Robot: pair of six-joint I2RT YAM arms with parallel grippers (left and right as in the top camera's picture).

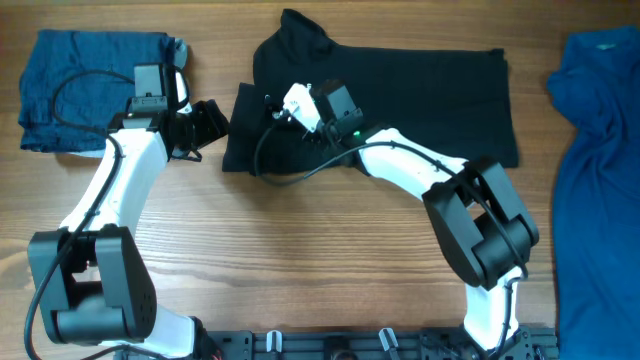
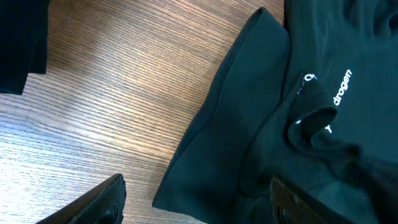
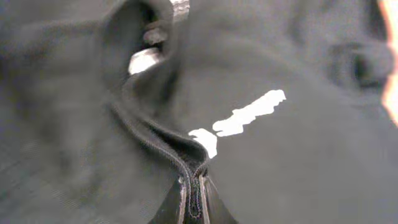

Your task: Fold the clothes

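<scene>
The black shirt (image 1: 430,90) lies on the table (image 1: 300,260), left side folded in, with more folds likely to come; a blue garment (image 1: 600,180) waits unfolded. The right jaws pinch a shirt crease by the logo (image 3: 239,121); the left jaws gape empty beside its edge.

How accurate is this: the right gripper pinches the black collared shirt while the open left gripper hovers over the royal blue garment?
Wrong on one point: the overhead view shows the left gripper over the wooden table, at the black collared shirt's edge. The right gripper does pinch it.
</scene>
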